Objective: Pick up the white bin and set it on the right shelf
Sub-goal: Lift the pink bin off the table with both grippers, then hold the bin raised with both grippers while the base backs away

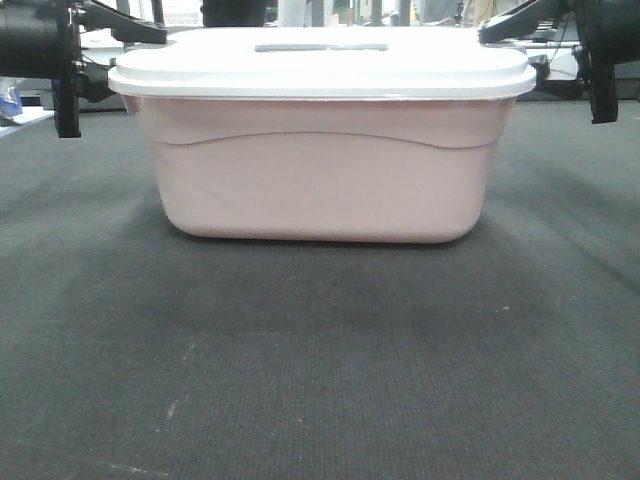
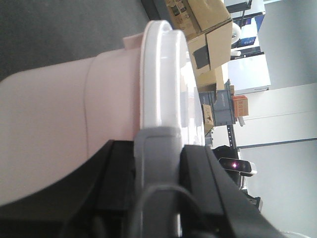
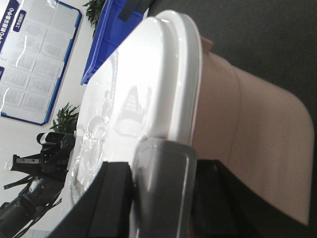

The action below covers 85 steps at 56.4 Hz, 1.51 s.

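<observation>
The white bin (image 1: 320, 170), a pale pinkish tote with a flat white lid and a grey handle (image 1: 320, 47), stands on the dark carpet, centred in the front view. My left gripper (image 1: 85, 75) is at its left end. In the left wrist view the left gripper (image 2: 158, 148) has its black jaws closed on the bin's grey end clip (image 2: 157, 144) under the lid rim. My right gripper (image 1: 565, 60) is at the right end. In the right wrist view the right gripper (image 3: 163, 168) is closed on the other grey clip (image 3: 163, 163). The right shelf is out of view.
Dark carpet (image 1: 320, 380) spreads in front of the bin. Cardboard boxes (image 2: 208, 39) stand beyond it in the left wrist view. A blue crate (image 3: 106, 39), a wall board (image 3: 34, 59) and a potted plant (image 3: 64, 116) show in the right wrist view.
</observation>
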Motion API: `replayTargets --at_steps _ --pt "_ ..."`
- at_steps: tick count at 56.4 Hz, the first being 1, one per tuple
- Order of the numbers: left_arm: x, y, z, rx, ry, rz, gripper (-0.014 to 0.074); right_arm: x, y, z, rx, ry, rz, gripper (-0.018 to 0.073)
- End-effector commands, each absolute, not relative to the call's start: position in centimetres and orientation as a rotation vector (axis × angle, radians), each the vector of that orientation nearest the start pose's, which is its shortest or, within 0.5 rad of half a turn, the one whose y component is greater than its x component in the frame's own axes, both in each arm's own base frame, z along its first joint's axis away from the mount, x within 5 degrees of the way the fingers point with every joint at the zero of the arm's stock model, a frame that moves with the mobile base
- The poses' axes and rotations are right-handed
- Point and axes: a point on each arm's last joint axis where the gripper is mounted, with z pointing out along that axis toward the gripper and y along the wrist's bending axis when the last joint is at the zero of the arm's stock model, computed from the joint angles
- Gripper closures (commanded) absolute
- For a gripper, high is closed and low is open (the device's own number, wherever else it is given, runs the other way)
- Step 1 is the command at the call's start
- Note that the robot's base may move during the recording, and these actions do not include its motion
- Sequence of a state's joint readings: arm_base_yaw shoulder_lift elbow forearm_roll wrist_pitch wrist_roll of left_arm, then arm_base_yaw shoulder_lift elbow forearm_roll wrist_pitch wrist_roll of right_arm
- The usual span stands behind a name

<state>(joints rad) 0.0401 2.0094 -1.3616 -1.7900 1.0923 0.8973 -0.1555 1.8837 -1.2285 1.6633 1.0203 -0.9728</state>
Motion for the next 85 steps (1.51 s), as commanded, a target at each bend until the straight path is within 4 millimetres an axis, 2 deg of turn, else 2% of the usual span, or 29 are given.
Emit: replayTargets --at_steps 1,14,22,31,50,66,76,85 --pt "41.6 -7.1 27.9 -0.082 1.823 -1.753 0.0715 38.9 2.5 28.3 0.096 1.887 1.516 0.0501" --pt "41.0 -7.4 29.9 0.059 1.761 -1.833 0.0715 38.2 2.8 30.2 0.006 1.689 1.712 0.0501" --pt "40.5 -7.5 32.0 0.148 1.717 -1.83 0.0715 37.6 2.9 31.7 -0.013 1.65 1.704 0.0501" --pt "39.3 -7.6 35.3 0.24 1.663 -1.785 0.0715 35.9 3.1 34.6 -0.082 1.598 1.674 0.0501" --pt "34.5 -7.7 42.1 0.397 1.537 -1.703 0.0714 30.4 3.9 41.8 -0.257 1.443 1.594 0.0501" --pt "30.0 -8.7 46.6 0.518 1.427 -1.674 0.0715 25.6 4.6 46.0 -0.38 1.345 1.523 0.0501" --pt "27.9 -9.9 48.1 0.582 1.375 -1.699 0.0715 23.1 4.9 47.7 -0.43 1.298 1.482 0.0501" --pt "27.5 -10.4 48.4 0.59 1.356 -1.722 0.0715 21.4 5.2 48.8 -0.463 1.267 1.457 0.0501"
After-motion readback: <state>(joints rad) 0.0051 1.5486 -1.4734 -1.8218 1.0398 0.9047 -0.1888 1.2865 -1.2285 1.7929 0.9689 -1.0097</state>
